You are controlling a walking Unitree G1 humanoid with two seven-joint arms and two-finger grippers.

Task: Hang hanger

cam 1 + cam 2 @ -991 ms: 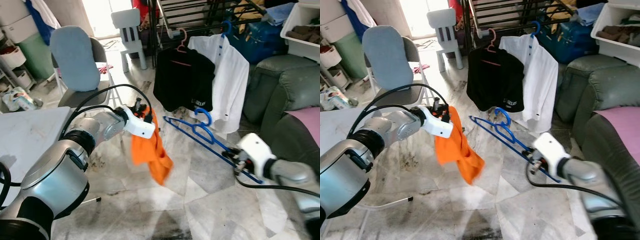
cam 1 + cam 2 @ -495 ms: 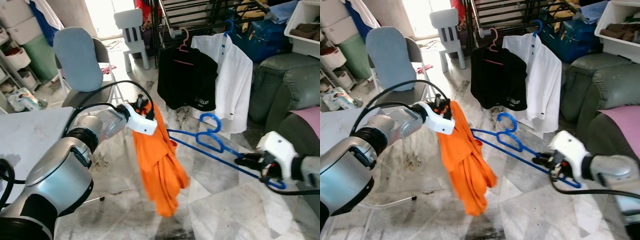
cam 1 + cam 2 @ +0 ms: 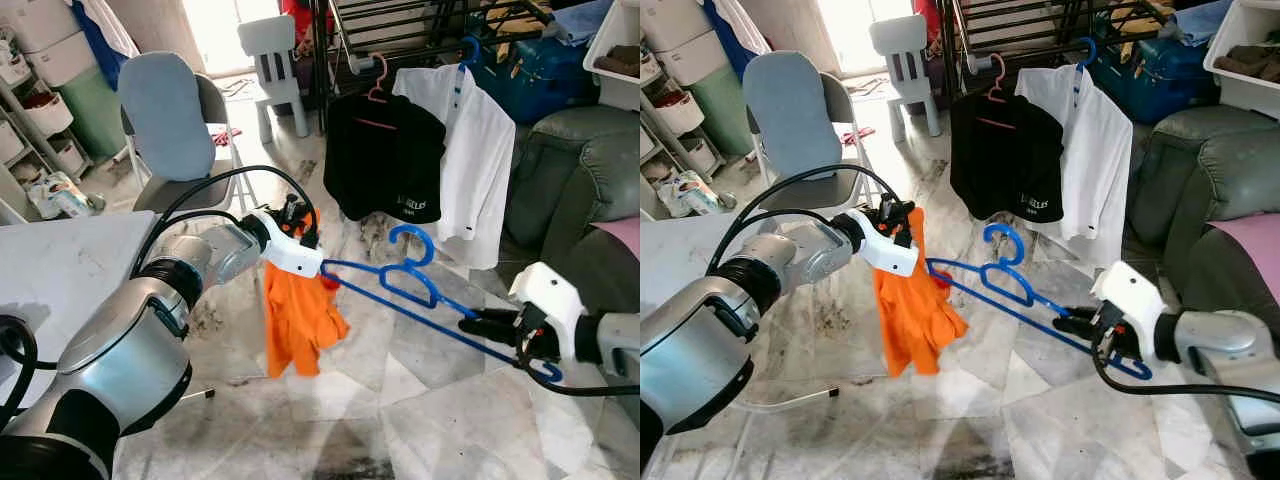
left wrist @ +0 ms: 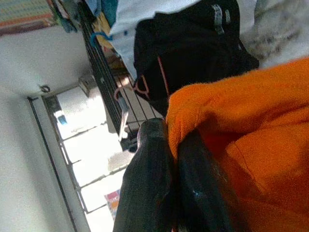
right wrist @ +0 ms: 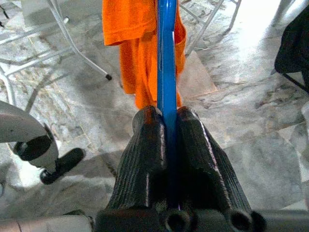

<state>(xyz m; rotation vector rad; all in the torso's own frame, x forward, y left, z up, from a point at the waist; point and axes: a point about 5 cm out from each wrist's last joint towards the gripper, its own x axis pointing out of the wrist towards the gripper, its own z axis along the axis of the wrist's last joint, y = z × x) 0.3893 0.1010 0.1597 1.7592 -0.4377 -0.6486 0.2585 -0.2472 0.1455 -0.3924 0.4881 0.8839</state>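
An orange shirt (image 3: 297, 318) hangs from my left gripper (image 3: 298, 214), which is shut on its upper edge; the left wrist view has the black fingers (image 4: 153, 174) pinching the orange cloth (image 4: 251, 145). My right gripper (image 3: 482, 325) is shut on the sloping shoulder of a blue hanger (image 3: 420, 290), seen close in the right wrist view (image 5: 166, 58). The hanger lies nearly level, its far tip meeting the shirt just below my left gripper. Behind stands a black clothes rack (image 3: 400, 20) with a black shirt (image 3: 385, 160) and a white shirt (image 3: 470, 150) hung on it.
A grey-blue chair (image 3: 165, 110) stands behind my left arm and a white child's chair (image 3: 272, 50) farther back. A green sofa (image 3: 590, 170) is at the right, a white table (image 3: 60, 260) at the left. Marble floor (image 3: 400, 420) lies below.
My right gripper brought the hanger's far tip up against the shirt near my left gripper. The shirt, which swung long, now hangs shorter and bunched. The camera shifted slightly.
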